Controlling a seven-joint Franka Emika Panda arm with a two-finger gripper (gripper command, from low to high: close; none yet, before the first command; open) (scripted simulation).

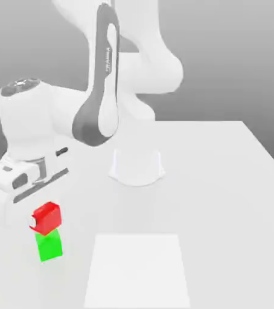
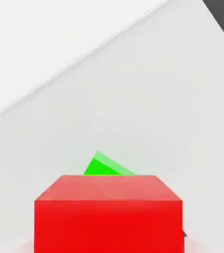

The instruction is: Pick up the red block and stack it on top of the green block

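The red block (image 1: 46, 216) hangs slightly tilted just above the green block (image 1: 49, 246), near the exterior view's left. My gripper (image 1: 41, 219) comes down from the white hand and is shut on the red block. In the hand view the red block (image 2: 108, 212) sits close to the camera. A corner of the green block (image 2: 103, 166) peeks out beyond it, on the white table. Whether the two blocks touch I cannot tell.
The arm's round base (image 1: 136, 166) stands in the middle of the white table (image 1: 230, 181). A pale square patch (image 1: 137, 269) lies on the table in front of it, to the right of the blocks. The table's right edge runs diagonally.
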